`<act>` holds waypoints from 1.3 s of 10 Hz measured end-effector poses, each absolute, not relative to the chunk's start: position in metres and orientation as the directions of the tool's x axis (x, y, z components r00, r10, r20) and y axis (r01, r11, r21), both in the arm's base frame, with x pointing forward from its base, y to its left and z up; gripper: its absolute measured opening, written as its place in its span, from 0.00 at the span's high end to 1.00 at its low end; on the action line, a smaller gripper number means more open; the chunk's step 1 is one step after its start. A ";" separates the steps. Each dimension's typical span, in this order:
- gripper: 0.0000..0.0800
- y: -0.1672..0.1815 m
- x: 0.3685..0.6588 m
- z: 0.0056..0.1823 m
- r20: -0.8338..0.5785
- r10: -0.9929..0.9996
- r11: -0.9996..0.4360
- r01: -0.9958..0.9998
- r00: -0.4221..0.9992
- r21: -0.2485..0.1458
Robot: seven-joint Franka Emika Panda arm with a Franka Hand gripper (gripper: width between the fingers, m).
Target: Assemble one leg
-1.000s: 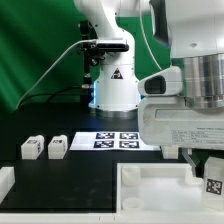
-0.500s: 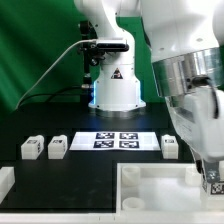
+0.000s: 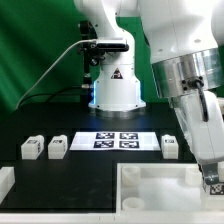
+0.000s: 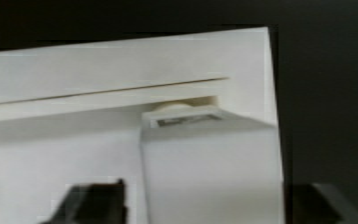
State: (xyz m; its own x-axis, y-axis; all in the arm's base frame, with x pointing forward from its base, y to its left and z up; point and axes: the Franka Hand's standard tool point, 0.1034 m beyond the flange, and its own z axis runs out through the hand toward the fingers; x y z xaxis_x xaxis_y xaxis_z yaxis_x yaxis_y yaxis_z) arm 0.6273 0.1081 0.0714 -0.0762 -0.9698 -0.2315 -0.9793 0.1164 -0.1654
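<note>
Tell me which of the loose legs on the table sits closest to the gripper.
The single leg at the exterior view's right of the marker board, just beside the arm. The other two legs stand paired on the far left.

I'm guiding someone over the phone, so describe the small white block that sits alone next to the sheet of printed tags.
Find the marker board, the flat white sheet of black square tags in front of the robot's base. Just off its edge toward the exterior view's right, on the black table, stands one leg, a small white block. Two similar blocks sit paired on the sheet's other side, and this one stands alone.
</note>
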 end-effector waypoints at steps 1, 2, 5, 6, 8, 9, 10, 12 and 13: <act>0.35 0.109 0.626 0.072 -0.193 -0.969 -0.127 -0.979 0.157 -0.160; 0.21 0.110 0.630 0.074 -0.161 -0.915 -0.346 -0.925 0.370 -0.159; 0.19 0.108 0.633 0.074 -0.094 -0.783 -0.589 -0.782 0.615 -0.205; 0.19 0.109 0.632 0.074 -0.051 -0.674 -0.716 -0.669 0.737 -0.197; 0.19 0.119 0.633 0.076 0.073 -0.239 -0.967 -0.230 0.968 -0.114; 0.19 0.118 0.633 0.075 0.088 -0.163 -0.982 -0.153 0.983 -0.109; 0.23 0.118 0.633 0.075 0.081 -0.221 -0.970 -0.211 0.972 -0.116; 0.40 0.118 0.633 0.075 0.073 -0.282 -0.954 -0.272 0.957 -0.123; 0.57 0.119 0.632 0.075 0.060 -0.367 -0.925 -0.357 0.928 -0.132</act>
State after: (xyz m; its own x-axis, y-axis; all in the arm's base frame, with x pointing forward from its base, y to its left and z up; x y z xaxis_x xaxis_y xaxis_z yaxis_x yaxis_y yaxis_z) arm 0.6325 0.1189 0.0746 0.9283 -0.3670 0.0596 -0.3571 -0.9247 -0.1321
